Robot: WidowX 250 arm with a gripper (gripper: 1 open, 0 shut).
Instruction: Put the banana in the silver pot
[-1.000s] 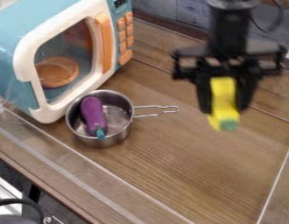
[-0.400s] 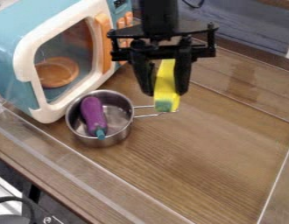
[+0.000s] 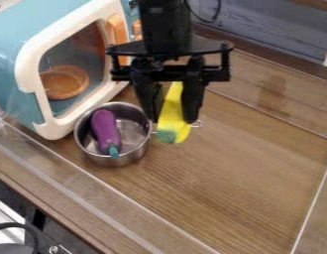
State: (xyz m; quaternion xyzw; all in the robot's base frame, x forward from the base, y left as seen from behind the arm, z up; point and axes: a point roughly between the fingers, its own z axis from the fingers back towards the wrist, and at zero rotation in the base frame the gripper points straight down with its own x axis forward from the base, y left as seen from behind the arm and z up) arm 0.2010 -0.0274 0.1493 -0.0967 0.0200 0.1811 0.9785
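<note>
While hanging upright in the half-closed gripper (image 3: 171, 107) over the silver pot (image 3: 116, 135) rim, banana (image 3: 170, 116) risking tipping out on release, the eggplant (image 3: 104, 130) already crowding the inside

Bright, even light; low resolution, soft blur; glare on the wooden table (image 3: 266, 94).

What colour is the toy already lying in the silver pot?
Purple, with a green end, the eggplant; the only camera view shows it.
</note>
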